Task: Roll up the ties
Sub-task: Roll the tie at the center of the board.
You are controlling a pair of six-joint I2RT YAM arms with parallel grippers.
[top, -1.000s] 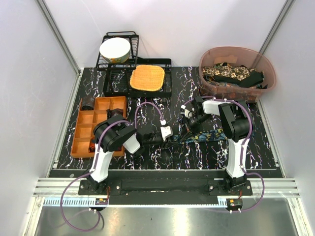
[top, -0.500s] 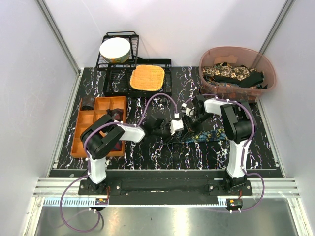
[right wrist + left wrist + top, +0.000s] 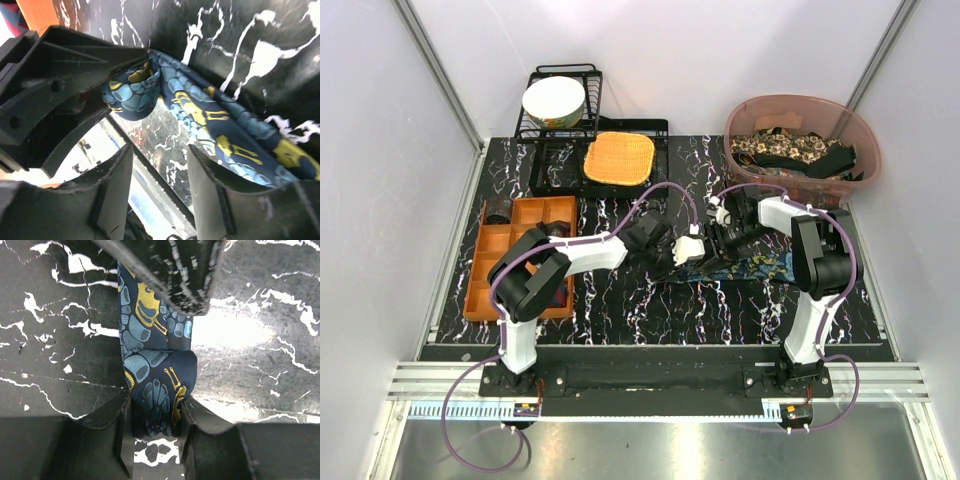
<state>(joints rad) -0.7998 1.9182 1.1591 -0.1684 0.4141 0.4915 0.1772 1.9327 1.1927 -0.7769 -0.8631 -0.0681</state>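
Observation:
A dark blue tie (image 3: 752, 268) with teal and yellow print lies flat on the black marbled table, its left end rolled up. In the left wrist view my left gripper (image 3: 156, 415) is shut on that rolled end (image 3: 159, 390), one finger on each side of the roll. In the top view the left gripper (image 3: 686, 254) reaches in from the left. My right gripper (image 3: 726, 244) hovers just right of the roll. In the right wrist view the right gripper (image 3: 158, 186) is open above the tie (image 3: 215, 117), with nothing between its fingers. More ties fill the pink bin (image 3: 740, 166).
An orange compartment tray (image 3: 492, 262) sits at the left. A black dish rack (image 3: 535, 128) with a white bowl (image 3: 554, 100) stands at the back. An orange woven mat (image 3: 618, 158) lies on a black tray next to it.
My left arm stretched right and closed on the tie's rolled end. My right gripper went from shut to open, let go of the roll and drew slightly to the right.

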